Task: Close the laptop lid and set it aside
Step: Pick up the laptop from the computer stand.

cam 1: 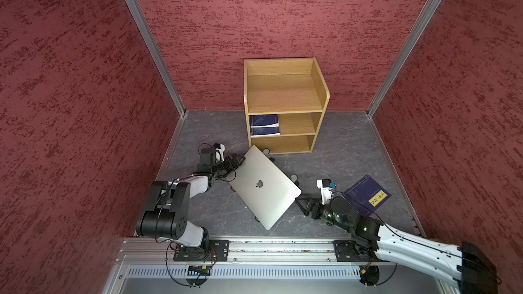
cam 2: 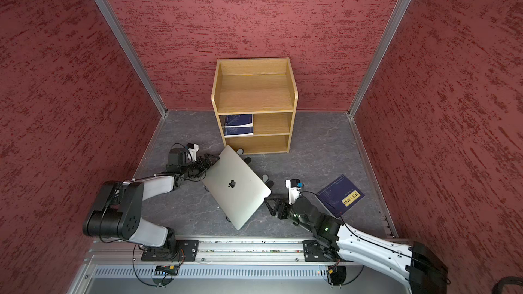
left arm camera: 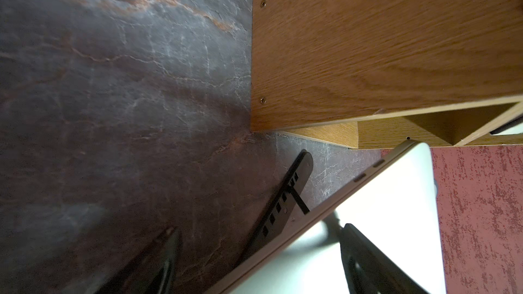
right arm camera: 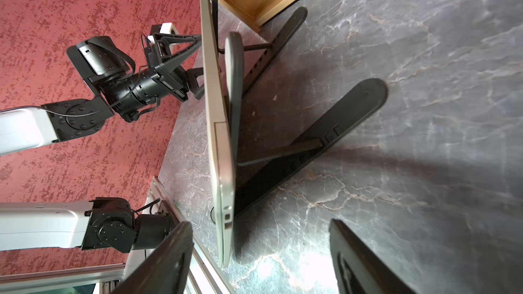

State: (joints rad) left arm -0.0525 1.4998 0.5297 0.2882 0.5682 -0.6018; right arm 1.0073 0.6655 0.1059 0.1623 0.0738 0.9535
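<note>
Closed laptop, stiff, thin, likely slippery, is resting tilted on a stand in the middle of the tabletop; left jaws are straddling one short edge unclamped, right jaws gaping beside the opposite one, the sensible holds.

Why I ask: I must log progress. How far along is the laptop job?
Done: the laptop lid is shut. In hand: the laptop rests on the black stand, the left end effector open astride one edge, the right end effector open near the opposite edge. Left: grip, lift off, set aside.
</note>
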